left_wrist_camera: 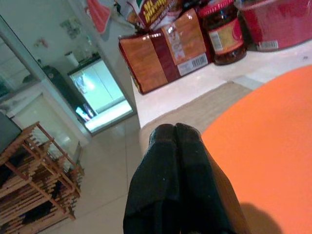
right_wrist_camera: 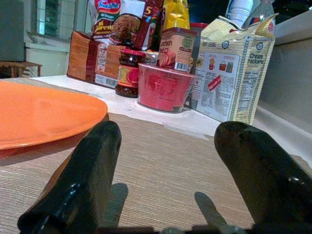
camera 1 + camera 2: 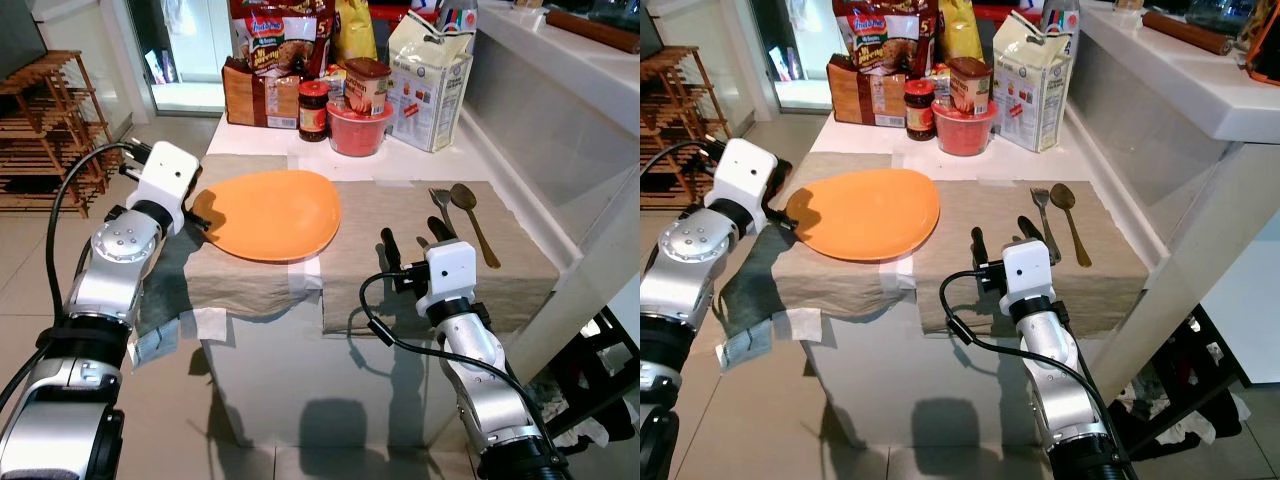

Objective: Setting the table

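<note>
An orange plate [image 3: 270, 213] lies on the left part of a beige cloth mat [image 3: 370, 205] covering the small white table. A fork [image 3: 438, 198] and a spoon [image 3: 470, 215] lie side by side on the mat's right part. My left gripper [image 3: 200, 214] is shut, its tips well above the plate's left rim; in the left wrist view the pressed-together fingers [image 1: 175, 185] sit beside the plate [image 1: 263, 161] with nothing between them. My right gripper [image 3: 413, 240] stands open well above the mat near the front edge, just short of the fork's handle.
Noodle packs [image 3: 275, 40], a dark jar [image 3: 313, 108], a red cup [image 3: 360, 125] and a cream crackers pack crowd the table's back. A white counter [image 3: 560, 60] rises on the right. A wooden rack [image 3: 45, 130] stands far left. A grey cloth [image 3: 165, 290] hangs off the table's left side.
</note>
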Controlling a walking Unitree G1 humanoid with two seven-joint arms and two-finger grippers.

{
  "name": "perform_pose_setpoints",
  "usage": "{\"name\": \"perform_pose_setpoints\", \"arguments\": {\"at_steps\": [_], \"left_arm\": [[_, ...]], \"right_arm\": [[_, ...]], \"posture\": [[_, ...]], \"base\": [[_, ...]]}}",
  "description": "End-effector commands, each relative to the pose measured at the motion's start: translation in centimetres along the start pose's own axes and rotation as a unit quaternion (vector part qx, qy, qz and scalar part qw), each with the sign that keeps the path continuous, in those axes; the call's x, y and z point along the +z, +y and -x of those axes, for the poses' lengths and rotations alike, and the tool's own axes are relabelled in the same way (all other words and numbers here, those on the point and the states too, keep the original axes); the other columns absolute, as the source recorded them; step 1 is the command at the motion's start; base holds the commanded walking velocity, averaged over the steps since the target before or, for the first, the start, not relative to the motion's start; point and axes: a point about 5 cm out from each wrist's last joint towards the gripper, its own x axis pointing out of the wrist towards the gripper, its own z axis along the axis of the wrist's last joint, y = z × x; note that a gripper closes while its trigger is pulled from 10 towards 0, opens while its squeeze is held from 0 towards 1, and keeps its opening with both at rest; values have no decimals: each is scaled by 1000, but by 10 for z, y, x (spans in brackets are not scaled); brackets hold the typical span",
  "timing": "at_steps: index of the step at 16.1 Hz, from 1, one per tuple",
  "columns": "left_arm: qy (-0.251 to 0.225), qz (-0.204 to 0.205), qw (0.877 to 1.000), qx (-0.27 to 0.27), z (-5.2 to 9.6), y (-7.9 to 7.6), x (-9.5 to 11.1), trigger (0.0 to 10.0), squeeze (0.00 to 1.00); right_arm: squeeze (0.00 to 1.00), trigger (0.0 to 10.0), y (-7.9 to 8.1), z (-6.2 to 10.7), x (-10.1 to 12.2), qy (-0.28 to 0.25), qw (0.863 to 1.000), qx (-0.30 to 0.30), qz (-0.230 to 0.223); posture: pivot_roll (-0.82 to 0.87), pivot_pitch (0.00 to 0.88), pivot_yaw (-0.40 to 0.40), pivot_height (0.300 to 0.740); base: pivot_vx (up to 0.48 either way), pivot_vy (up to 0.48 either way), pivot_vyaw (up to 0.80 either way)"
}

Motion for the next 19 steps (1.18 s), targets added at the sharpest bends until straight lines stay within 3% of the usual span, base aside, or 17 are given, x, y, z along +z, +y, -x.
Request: {"name": "perform_pose_setpoints", "arguments": {"at_steps": [1, 8, 14, 16, 18, 19], "left_arm": [[0, -9, 1000, -4, -3, 1, 2, 10000, 0], [29, 3, 999, -40, -2, -18, -21, 10000, 0], [20, 2, 998, -67, -4, -30, -21, 10000, 0], [5, 25, 999, -31, -4, -19, -14, 10000, 0], [-91, 106, 987, 83, 9, 19, 20, 10000, 0], [-107, 120, 983, 89, 16, 22, 25, 10000, 0]], "right_arm": [[0, 10000, -3, -2, 6, -7, 1000, -7, -1], [0, 10000, -8, -8, 10, -7, 1000, -17, -20], [0, 10000, -9, -9, 12, -8, 1000, -18, -22], [0, 10000, -9, -8, 14, -11, 1000, -19, -21], [0, 10000, -14, -5, 19, -24, 999, -33, -10], [0, 10000, -14, -4, 19, -25, 999, -34, -7]], "posture": [[3, 0, 2, 736], [3, 0, 0, 736], [0, 0, 0, 736], [-6, 0, 5, 736], [-4, 0, 10, 736], [-2, 0, 10, 736]], "base": [[0, 0, 0], [0, 0, 0], [0, 0, 0], [0, 0, 0], [0, 0, 0], [0, 0, 0]]}}
